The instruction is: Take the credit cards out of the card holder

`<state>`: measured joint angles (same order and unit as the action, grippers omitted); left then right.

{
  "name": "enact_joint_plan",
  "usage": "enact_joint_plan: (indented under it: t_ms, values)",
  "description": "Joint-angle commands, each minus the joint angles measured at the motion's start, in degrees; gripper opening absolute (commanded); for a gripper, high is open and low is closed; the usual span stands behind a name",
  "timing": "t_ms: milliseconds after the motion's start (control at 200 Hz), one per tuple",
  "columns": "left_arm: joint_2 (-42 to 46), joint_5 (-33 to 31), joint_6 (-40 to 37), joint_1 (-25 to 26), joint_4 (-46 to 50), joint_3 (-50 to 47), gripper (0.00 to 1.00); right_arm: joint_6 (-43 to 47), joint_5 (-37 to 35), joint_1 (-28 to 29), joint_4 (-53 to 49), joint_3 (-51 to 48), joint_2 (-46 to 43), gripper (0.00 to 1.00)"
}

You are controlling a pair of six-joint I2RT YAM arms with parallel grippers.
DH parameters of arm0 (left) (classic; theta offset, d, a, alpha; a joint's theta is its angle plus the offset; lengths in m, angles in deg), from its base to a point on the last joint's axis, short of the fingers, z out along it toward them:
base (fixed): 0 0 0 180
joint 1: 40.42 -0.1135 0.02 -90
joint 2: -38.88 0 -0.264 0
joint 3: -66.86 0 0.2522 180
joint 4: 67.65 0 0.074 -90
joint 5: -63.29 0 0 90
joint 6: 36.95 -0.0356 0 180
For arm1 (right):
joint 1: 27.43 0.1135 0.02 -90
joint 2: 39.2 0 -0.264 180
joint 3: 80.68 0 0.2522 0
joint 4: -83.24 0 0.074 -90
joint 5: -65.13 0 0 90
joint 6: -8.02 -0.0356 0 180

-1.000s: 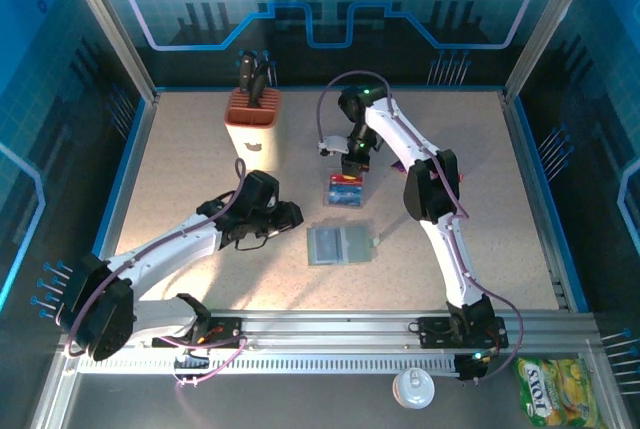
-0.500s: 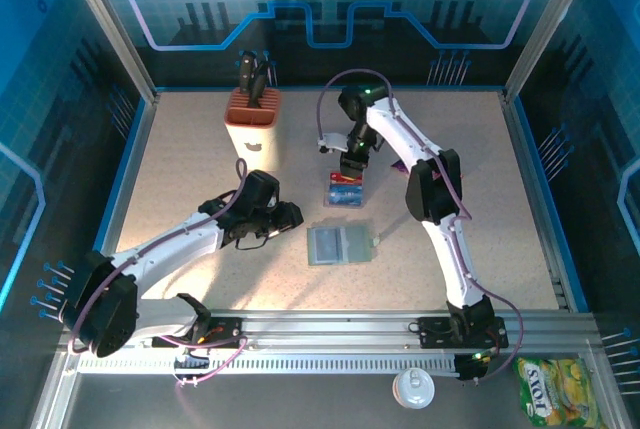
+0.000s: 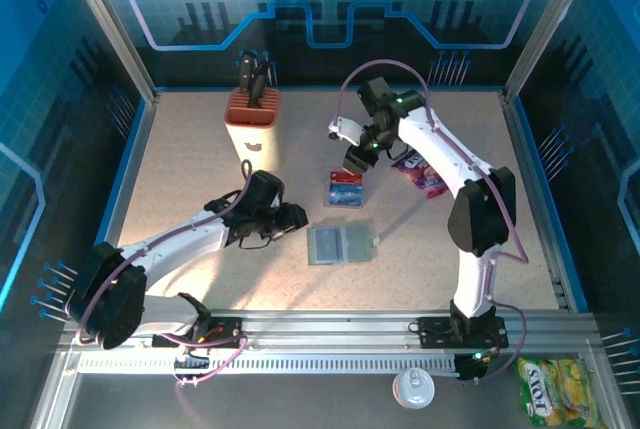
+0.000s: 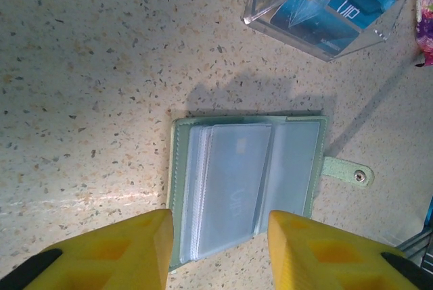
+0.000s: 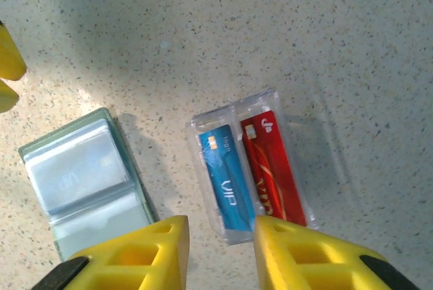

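The card holder [image 3: 338, 245] lies open and flat on the table, grey-green with clear sleeves [image 4: 237, 182]; faint lettering shows through one sleeve. Two credit cards, one blue [image 5: 226, 185] and one red [image 5: 272, 172], lie side by side in a clear plastic tray [image 3: 345, 190] just behind the holder. My right gripper [image 3: 358, 159] hovers above the tray, open and empty, its fingertips [image 5: 220, 239] apart over the tray's near end. My left gripper [image 3: 297, 217] sits left of the holder, open, with its fingertips [image 4: 220, 236] spanning the holder's near edge without touching it.
A tan knife block [image 3: 253, 119] stands at the back left. A purple snack packet [image 3: 420, 172] lies right of the tray. The holder's snap tab [image 4: 346, 172] sticks out to the right. A white lid [image 3: 413, 387] and a yellow packet [image 3: 555, 391] lie beyond the front rail.
My right gripper has opened and risen almost straight up above the tray, uncovering the purple packet. The left gripper has barely moved.
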<state>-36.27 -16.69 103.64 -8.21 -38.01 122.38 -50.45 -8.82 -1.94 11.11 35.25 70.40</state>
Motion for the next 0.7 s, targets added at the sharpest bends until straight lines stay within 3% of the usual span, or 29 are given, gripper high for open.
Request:
enact_joint_plan:
  t_ms: [0, 370, 695]
  values:
    - [-0.9, 1.6, 1.6, 0.7, -2.2, -1.4, 0.42, -13.9, 1.7, 0.7, 11.2, -8.6, -6.1, 0.33]
    - [-2.8, 2.6, 5.2, 4.1, -10.0, -7.7, 0.38, -43.4, 3.2, 7.2, 31.8, -34.4, -20.6, 0.3]
    - [-1.1, 2.4, 4.0, 4.9, -9.9, -8.5, 0.33, -59.6, -2.7, 17.5, 46.9, -50.9, -29.1, 0.33]
